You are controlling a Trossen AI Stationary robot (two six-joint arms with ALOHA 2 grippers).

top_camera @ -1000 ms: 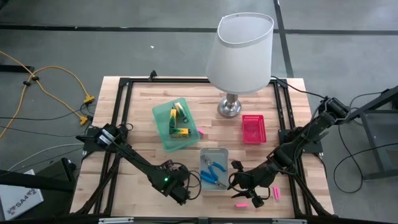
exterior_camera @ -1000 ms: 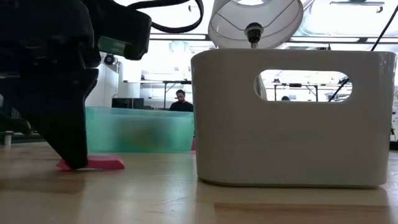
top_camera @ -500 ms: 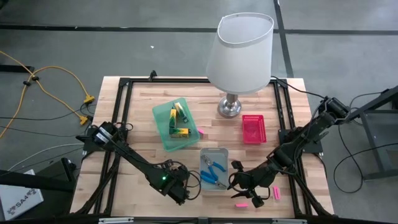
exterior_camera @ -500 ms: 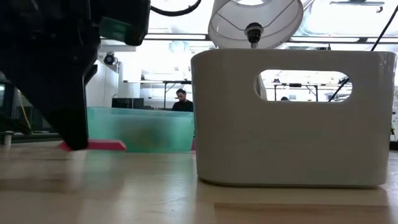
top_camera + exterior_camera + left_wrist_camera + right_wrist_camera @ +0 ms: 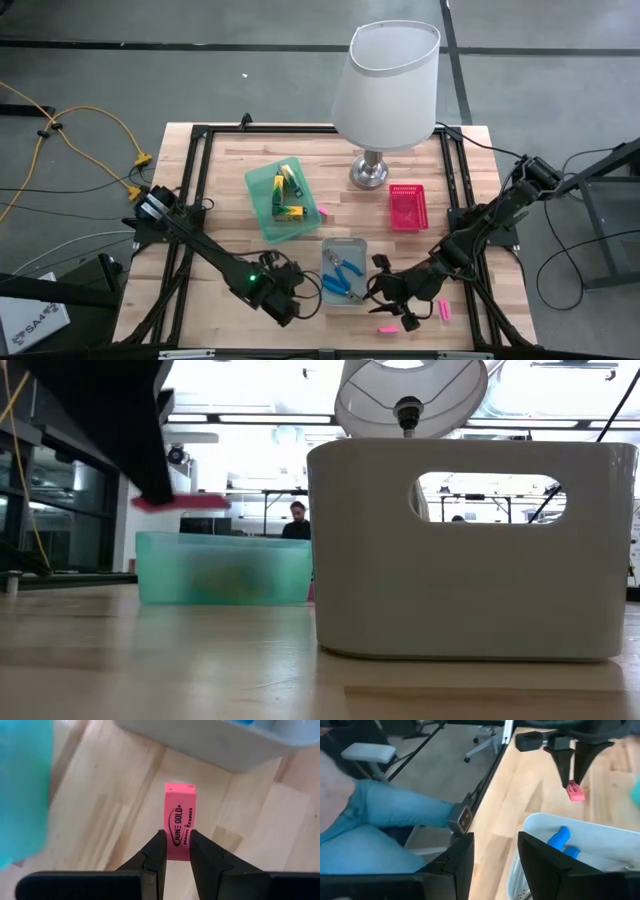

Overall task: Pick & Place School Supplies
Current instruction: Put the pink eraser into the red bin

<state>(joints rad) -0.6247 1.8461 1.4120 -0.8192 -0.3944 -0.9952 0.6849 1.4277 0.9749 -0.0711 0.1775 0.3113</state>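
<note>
My left gripper (image 5: 296,302), near the table's front edge left of the grey tray (image 5: 344,248), is shut on a pink eraser (image 5: 180,822). In the low view the pink eraser (image 5: 182,502) hangs above the table, higher than the green tray's rim (image 5: 222,538). Blue-handled pliers (image 5: 343,276) lie in the grey tray. My right gripper (image 5: 382,290) hovers open at that tray's right side, with nothing between its fingers (image 5: 462,857). Two more pink erasers (image 5: 388,328) (image 5: 443,311) lie flat on the wood near it. My left gripper pinches the eraser's two long narrow sides (image 5: 176,851) between its two fingers, at the end nearest the gripper. The fingers (image 5: 156,852) slant down from above across the eraser. The rest juts out past the fingertips, about level (image 5: 195,502), lifted clear of the table.
A big white-shaded lamp (image 5: 392,80) stands at the table's far middle. The green tray (image 5: 262,200) holds yellow-and-green pieces (image 5: 289,190); a pink tray (image 5: 407,207) sits to the lamp's right. A person's jeans-clad leg (image 5: 385,810) shows beside the table's edge.
My left gripper has risen, still shut on the pink eraser. The eraser lay flat on the table a second ago and now hangs clear of it, above the height of the green tray's rim, staying about level.
</note>
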